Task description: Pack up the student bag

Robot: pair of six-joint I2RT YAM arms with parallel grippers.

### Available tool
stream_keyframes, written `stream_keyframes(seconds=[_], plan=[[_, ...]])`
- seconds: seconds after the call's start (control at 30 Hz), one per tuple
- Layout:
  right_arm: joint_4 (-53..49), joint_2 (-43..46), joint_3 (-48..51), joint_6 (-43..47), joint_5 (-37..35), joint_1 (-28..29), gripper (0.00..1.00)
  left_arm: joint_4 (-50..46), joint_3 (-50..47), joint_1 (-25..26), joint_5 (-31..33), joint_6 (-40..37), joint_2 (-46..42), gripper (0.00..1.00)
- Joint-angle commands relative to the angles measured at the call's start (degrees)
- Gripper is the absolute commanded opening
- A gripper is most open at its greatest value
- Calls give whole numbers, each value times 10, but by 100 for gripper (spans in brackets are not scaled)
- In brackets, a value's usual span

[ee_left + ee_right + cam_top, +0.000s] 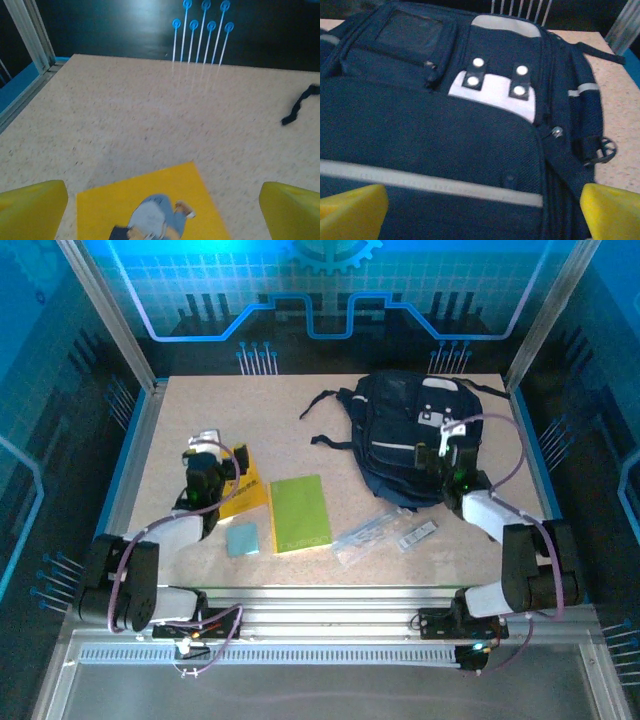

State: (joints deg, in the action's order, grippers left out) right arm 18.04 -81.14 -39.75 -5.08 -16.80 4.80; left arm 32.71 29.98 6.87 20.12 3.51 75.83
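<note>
The student bag (400,425), dark navy with thin grey stripes and a white patch (495,92), lies at the back right of the table. My right gripper (441,444) hovers open just above its front pocket; in the right wrist view its yellow fingertips (352,210) frame the fabric (445,135) without gripping it. My left gripper (222,447) stands open over the far end of a yellow book (243,496). In the left wrist view that book (165,190) lies flat between the wide-apart fingertips (32,207), and nothing is held.
A green notebook (300,512) lies mid-table, with a small pale blue item (242,538) to its left. Two clear plastic packets (370,533) (418,535) sit in front of the bag. A loose black strap (325,405) trails left of the bag. Blue rails edge the table.
</note>
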Motion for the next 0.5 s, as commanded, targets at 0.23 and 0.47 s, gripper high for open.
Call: stream_keyframes(seconds=[0.23,0.47], plan=[[-468,-71,-286,-156,117,-45,100,-328,203,120,-6,298,41,99],[-532,-139,-340,-186,232,-93,100,-324,250,239,-37,400,130,99]])
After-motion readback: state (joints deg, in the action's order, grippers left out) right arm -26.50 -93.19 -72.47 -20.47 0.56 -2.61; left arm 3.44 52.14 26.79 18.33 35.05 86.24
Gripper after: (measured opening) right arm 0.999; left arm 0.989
